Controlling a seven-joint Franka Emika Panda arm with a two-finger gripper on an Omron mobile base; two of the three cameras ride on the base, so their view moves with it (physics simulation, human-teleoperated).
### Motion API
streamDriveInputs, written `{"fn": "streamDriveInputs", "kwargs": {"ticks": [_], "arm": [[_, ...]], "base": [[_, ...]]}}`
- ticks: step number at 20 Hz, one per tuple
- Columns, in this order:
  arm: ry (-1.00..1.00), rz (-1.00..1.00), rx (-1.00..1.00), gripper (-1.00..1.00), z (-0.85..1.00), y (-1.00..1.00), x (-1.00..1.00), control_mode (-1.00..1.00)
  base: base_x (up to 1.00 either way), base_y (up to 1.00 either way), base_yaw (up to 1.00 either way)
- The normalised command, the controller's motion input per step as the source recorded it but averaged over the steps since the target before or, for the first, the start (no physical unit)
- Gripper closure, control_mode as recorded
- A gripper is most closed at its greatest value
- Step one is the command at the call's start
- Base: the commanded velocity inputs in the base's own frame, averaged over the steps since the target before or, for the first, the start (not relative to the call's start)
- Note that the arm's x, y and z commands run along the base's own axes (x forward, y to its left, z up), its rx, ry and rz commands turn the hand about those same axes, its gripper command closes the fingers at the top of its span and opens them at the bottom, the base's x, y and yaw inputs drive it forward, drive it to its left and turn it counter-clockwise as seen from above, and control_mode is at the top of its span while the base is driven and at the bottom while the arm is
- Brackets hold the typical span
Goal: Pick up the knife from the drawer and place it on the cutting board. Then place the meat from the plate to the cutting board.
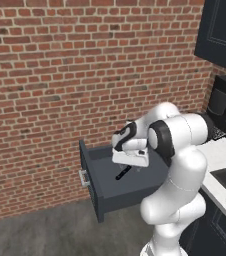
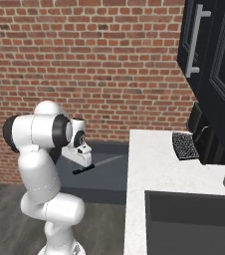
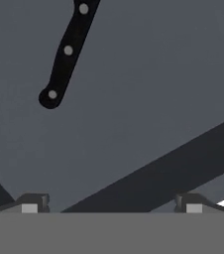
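1. Knife (image 2: 92, 166) lies flat on the floor of the open drawer (image 1: 130, 192); its black handle (image 3: 64, 54) with three pale rivets shows in the hand view, and in the right base view the silver blade runs from the handle toward the right and far side.
2. Nothing touches the knife: in the hand view the handle sits well above the two finger tips, off toward the left one.
3. Drawer is a dark navy-grey box pulled out from the cabinet run, with its flat front and small silver bar handle (image 1: 83, 178) at the left end in the left base view.
4. Gripper (image 3: 111, 207) hangs over the drawer's inside and points down into it, jaws spread wide and empty, the two tips far apart at the bottom of the hand view.
5. The white hand (image 1: 131, 156) sits just above the knife in the left base view; the handle end peeks out below it.
6. The arm (image 1: 177, 165) rises from the base, bends at a dark elbow joint, and reaches forward and down, wrist folded over the drawer.
7. To the right, a white counter (image 2: 154, 164) carries a dark appliance (image 2: 201, 137) near the far wall, with a dark sink basin (image 2: 194, 221) nearer.
8. A red brick wall (image 1: 85, 75) stands behind, with dark upper cabinets (image 2: 211, 64) at the right.
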Motion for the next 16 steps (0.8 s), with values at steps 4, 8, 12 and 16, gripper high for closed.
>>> {"fn": "streamDriveInputs", "kwargs": {"ticks": [4, 8, 12, 16], "arm": [[0.0, 0.0, 0.0, -1.0, -0.19, 0.0, 0.39, -1.0], [0.0, 0.0, 0.0, -1.0, -0.28, 0.0, 0.3, -1.0], [-0.01, 0.0, 0.0, -1.0, -0.31, 0.0, 0.26, -1.0], [-0.05, 0.0, -0.02, -1.0, -0.36, 0.0, 0.23, -1.0]], "base": [[0.0, 0.0, 0.0], [0.0, 0.0, 0.0], [0.0, 0.0, 0.0], [0.0, 0.0, 0.0]]}}
